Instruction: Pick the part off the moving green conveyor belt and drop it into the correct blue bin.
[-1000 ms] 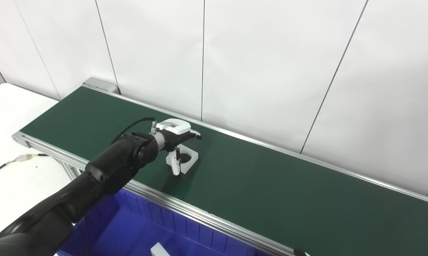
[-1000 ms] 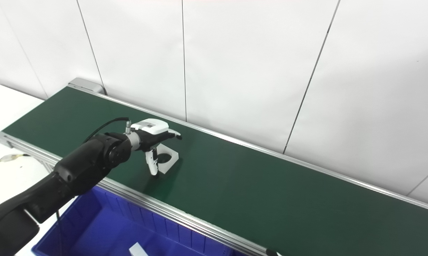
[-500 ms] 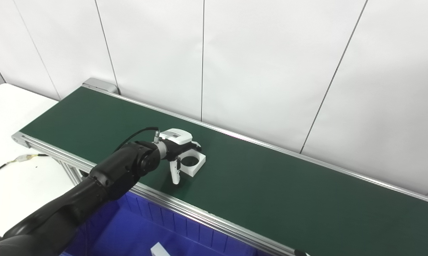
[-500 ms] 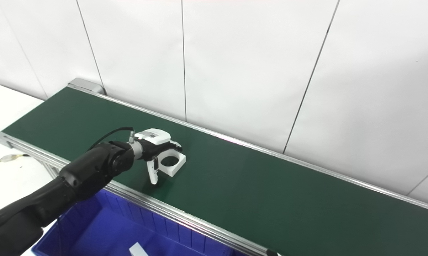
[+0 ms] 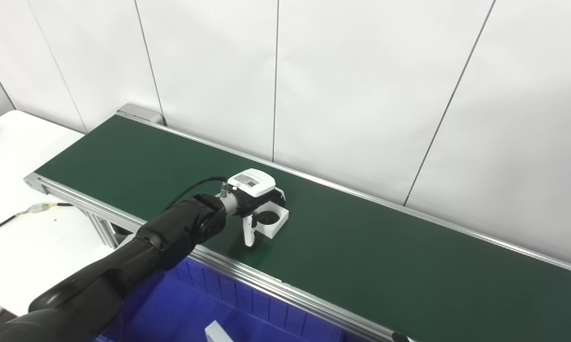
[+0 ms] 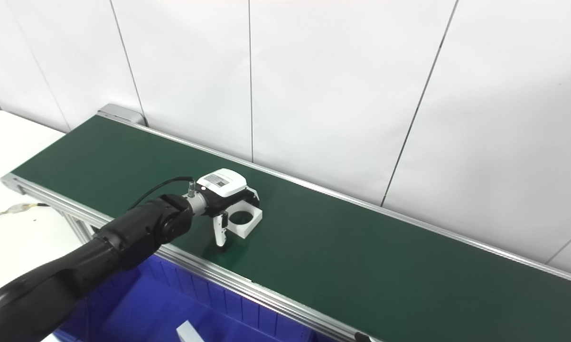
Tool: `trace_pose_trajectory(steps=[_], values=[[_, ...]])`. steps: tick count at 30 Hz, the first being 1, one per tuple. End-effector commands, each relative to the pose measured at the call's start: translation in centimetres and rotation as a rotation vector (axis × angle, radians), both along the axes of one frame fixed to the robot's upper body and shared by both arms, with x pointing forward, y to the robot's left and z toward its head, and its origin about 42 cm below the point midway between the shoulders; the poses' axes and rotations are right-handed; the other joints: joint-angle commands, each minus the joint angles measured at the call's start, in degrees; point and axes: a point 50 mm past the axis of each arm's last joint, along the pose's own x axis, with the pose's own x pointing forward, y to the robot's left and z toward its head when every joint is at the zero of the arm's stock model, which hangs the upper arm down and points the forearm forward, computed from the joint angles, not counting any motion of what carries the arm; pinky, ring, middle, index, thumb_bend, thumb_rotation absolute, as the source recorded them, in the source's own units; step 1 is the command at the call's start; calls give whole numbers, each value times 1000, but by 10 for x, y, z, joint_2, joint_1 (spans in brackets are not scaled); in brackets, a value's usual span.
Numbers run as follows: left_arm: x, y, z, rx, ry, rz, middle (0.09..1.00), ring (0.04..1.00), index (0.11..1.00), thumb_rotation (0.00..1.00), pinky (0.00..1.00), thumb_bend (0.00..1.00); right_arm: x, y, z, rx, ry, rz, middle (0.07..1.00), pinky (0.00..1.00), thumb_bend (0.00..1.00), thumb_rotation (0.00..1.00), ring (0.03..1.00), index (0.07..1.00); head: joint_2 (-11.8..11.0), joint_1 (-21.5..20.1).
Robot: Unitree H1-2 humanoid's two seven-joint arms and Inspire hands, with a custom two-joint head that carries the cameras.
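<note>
A white square part with a round hole (image 5: 272, 221) lies on the green conveyor belt (image 5: 361, 251), about midway between its rails. My left hand (image 5: 256, 195) is over it, with the fingers curled down behind its far side and the thumb (image 5: 249, 232) pointing down against its near left corner, tip at the belt. The hand is closing around the part, which rests on the belt. It also shows in the right eye view (image 6: 244, 221). The right hand is not in view.
A blue bin with dividers (image 5: 190, 308) stands below the belt's front rail (image 5: 266, 285), with a white piece (image 5: 216, 332) lying in it. A white table (image 5: 10, 156) with a cable (image 5: 33, 209) is at the left. A white panel wall stands behind the belt.
My left hand's fingers, stretched out a second ago, are curling around the part. Hand and part have moved right along the belt. The camera has shifted slightly.
</note>
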Motion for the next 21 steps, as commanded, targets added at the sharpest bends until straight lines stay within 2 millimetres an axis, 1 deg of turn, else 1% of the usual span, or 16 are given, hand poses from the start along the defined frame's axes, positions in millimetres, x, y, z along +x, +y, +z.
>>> trace_pose_trajectory(steps=[1,2,5,9,15,16,17,21], values=[[6,0,2,23,-49,4,463,489,510,0,502,524,2,4,10,19,-59,0,721,526,659,775,633,813,0,1],[7,-1,2,18,-54,-3,460,473,507,0,483,521,2,4,10,20,-60,1,722,527,663,778,633,814,0,1],[7,-1,4,-3,-52,-5,471,474,501,0,485,520,2,4,10,21,-65,3,720,525,663,782,631,813,1,1],[6,-2,8,-42,-38,2,510,510,476,0,534,518,2,4,11,26,-66,2,721,524,664,784,632,814,2,1],[5,-4,14,-109,-20,15,521,530,467,0,568,517,2,4,11,23,-67,-2,721,524,666,786,632,814,2,-1],[5,-4,15,-121,-17,14,522,525,467,0,547,517,2,4,11,23,-67,-2,721,523,665,787,631,814,2,-1],[4,-5,15,-128,-15,13,526,460,479,0,466,505,2,3,10,22,-67,-2,720,522,667,787,630,812,2,-1],[1,-9,24,-171,-25,1,525,425,496,0,394,500,2,4,11,26,-67,-2,721,525,660,782,632,814,5,-3]])
